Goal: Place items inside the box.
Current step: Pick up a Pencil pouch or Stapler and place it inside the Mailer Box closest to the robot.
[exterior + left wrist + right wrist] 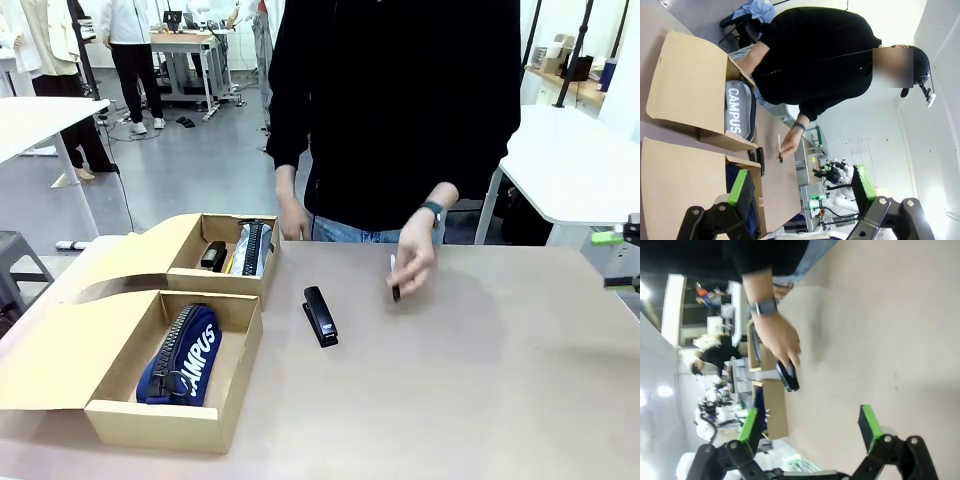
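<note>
Two open cardboard boxes stand at the table's left. A navy "CAMPUS" pouch (185,352) lies in the near one. The far one holds a grey pouch (252,247) and a black stapler (213,255). Another black stapler (320,316) lies on the table beside the boxes. The person's hand (415,262) holds a white marker with a black cap (394,277) just above the table. My right gripper (615,260) stands open at the right edge, far from the items. In the wrist views, my left gripper (801,190) and right gripper (809,427) are both open and hold nothing.
The boxes' flaps (90,290) spread out to the left. The person stands at the far edge, the other hand (293,222) resting near the far box's far corner. Bare tabletop (480,380) spans the middle and right. White tables stand beyond.
</note>
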Controlling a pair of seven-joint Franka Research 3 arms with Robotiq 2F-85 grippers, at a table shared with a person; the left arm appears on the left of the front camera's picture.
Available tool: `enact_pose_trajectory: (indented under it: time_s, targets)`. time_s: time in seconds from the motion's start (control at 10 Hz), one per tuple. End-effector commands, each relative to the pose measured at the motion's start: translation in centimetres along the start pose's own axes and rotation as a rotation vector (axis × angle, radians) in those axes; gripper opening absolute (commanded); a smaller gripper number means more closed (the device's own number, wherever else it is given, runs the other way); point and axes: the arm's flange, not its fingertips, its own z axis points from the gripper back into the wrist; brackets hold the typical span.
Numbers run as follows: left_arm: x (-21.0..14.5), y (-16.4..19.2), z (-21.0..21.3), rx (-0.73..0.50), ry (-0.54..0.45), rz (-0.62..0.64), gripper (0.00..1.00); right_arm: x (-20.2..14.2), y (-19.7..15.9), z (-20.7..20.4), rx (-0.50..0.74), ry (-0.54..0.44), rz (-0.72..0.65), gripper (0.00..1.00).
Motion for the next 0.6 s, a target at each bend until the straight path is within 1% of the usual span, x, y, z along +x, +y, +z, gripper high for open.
enact_pose_trajectory:
  time_s: [0.0, 0.1, 0.2, 0.3, 0.4, 0.5]
  targets:
    - [0.0, 0.0, -0.1, -0.023, -0.012, -0.021, 1.00, -1.5, 2.9, -1.3, -0.163, 0.003, 0.084, 1.00]
    - [0.0, 0.0, -0.1, -0.023, -0.012, -0.021, 1.00, -1.4, 3.1, -1.6, -0.151, 0.019, 0.081, 1.00]
    - [0.0, 0.0, -0.1, -0.023, -0.012, -0.021, 1.00, -1.7, 3.3, -2.0, -0.157, 0.033, 0.113, 1.00]
    - [0.0, 0.0, -0.1, -0.023, -0.012, -0.021, 1.00, -1.8, 3.7, -2.5, -0.164, 0.040, 0.113, 1.00]
    - [0.0, 0.0, -0.1, -0.023, -0.012, -0.021, 1.00, -2.2, 4.8, -3.3, -0.184, 0.037, 0.136, 1.00]
    - [0.0, 0.0, -0.1, -0.023, -0.012, -0.021, 1.00, -3.1, 6.7, -4.4, -0.225, 0.023, 0.174, 1.00]
